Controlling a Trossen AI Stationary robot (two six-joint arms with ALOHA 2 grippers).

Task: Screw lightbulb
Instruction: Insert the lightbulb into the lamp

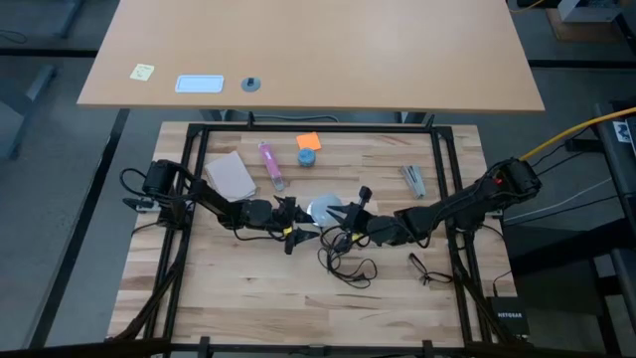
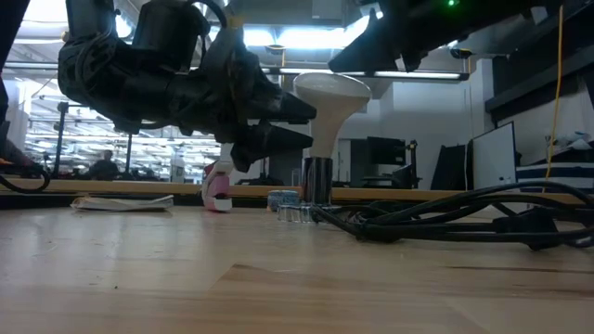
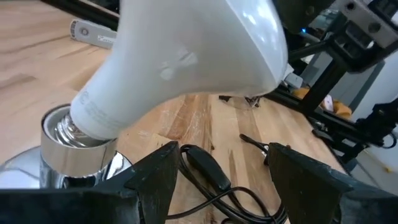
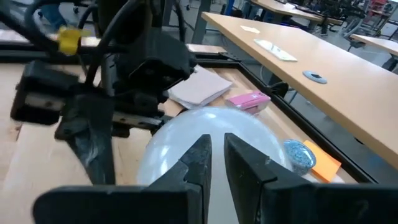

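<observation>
While the lightbulb (image 3: 186, 56) sits tilted with its neck in the silver lamp base (image 3: 68, 155) at the table's middle | your left gripper (image 3: 217, 168) waits just left of it, jaws apart, holding nothing | your right gripper (image 4: 214, 165), just right, fingers nearly together against the globe | black cord (image 1: 348, 267) lies nearer.

Only one word can be read: "NETGEAR" in pale capitals on a small black box (image 1: 507, 315) at about four o'clock from the table's middle in the high view, beside the table's edge. Faint grey printing runs around the neck of the lightbulb (image 3: 186, 68) in the left wrist view, but its letters cannot be made out. Nothing else carries readable text.
</observation>
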